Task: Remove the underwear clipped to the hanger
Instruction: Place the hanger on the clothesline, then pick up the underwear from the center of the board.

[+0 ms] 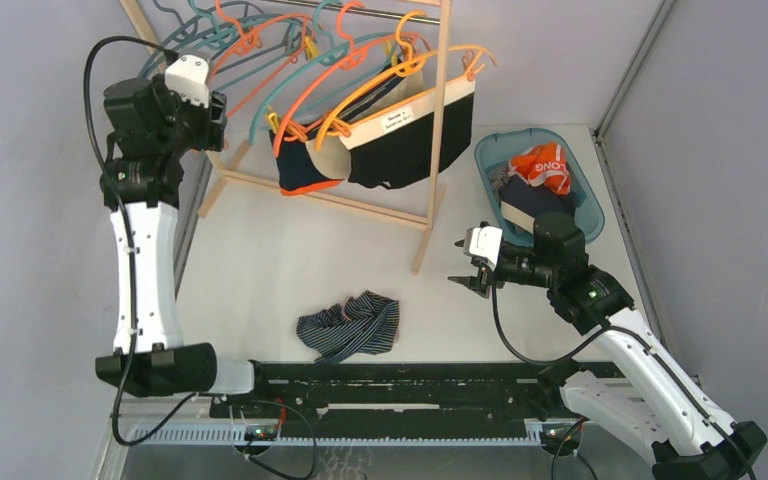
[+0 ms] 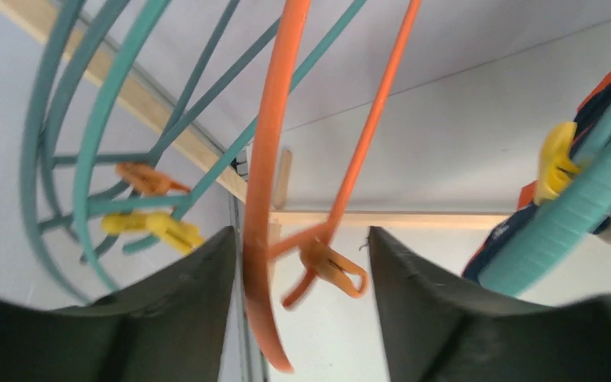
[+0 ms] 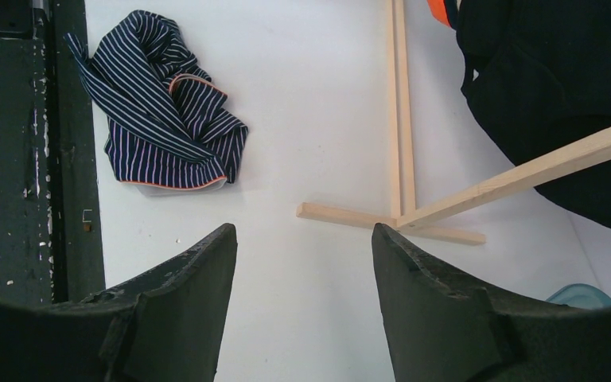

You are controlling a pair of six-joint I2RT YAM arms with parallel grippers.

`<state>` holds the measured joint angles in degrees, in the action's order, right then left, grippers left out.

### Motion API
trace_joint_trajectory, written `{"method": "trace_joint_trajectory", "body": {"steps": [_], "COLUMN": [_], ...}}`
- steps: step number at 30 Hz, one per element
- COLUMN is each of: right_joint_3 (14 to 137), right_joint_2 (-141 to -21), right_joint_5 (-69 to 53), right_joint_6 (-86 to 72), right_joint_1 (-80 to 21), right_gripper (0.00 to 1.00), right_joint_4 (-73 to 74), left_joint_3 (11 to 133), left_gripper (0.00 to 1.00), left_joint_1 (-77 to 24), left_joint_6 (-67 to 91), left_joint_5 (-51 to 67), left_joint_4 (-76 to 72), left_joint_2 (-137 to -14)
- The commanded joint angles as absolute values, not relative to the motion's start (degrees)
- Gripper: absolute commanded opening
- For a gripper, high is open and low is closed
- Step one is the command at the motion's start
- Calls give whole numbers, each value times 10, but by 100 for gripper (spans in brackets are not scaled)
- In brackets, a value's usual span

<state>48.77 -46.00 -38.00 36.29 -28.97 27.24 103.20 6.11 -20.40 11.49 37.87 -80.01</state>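
Black briefs with a white labelled waistband [image 1: 412,140], beige briefs [image 1: 334,160] and navy briefs with orange trim [image 1: 298,172] hang clipped to hangers on the wooden rack [image 1: 438,120]. Navy striped briefs [image 1: 352,325] lie loose on the table, also in the right wrist view [image 3: 167,103]. My left gripper [image 1: 218,112] is raised among the bare hangers. It is open, with an orange hanger [image 2: 264,239] and its orange clip [image 2: 336,270] between the fingers [image 2: 183,310]. My right gripper [image 1: 465,280] is open and empty [image 3: 302,235] well above the table, right of the rack's foot [image 3: 390,219].
A blue basket [image 1: 588,210] at the right holds orange and dark clothes. Several bare teal and orange hangers [image 2: 87,159] with yellow clips crowd the rack's left end. A dark rail [image 1: 390,375] runs along the table's near edge.
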Motion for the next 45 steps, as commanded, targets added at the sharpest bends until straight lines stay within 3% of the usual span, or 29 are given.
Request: {"method": "trace_joint_trajectory", "body": {"steps": [1, 6, 13, 20, 24, 34, 40, 45], "right_joint_3": [488, 488, 488, 488, 488, 488, 488, 488], "right_joint_2": [-456, -461, -463, -473, -480, -480, -476, -482], "right_joint_5": [-387, -382, -364, -324, -302, -310, -333, -337], "right_joint_6": [364, 351, 332, 301, 286, 284, 280, 283], "right_joint_1": [-294, -294, -294, -292, -290, -259, -237, -231], "right_gripper": [63, 64, 69, 97, 100, 100, 100, 100], "right_joint_4": [261, 255, 247, 227, 217, 220, 225, 228], "left_joint_3": [1003, 939, 835, 680, 596, 436, 404, 388], "left_gripper": [72, 85, 91, 97, 99, 99, 98, 88], "left_joint_1": [58, 58, 57, 41, -26, -297, -379, -403], "left_joint_6": [-207, -228, -253, -326, -387, -401, -414, -425], "left_joint_5": [71, 39, 85, 197, 210, 131, 119, 118], "left_joint_4": [360, 343, 398, 503, 542, 467, 426, 401], "left_joint_2": [-721, -650, -545, -440, -419, -510, -589, -650]}}
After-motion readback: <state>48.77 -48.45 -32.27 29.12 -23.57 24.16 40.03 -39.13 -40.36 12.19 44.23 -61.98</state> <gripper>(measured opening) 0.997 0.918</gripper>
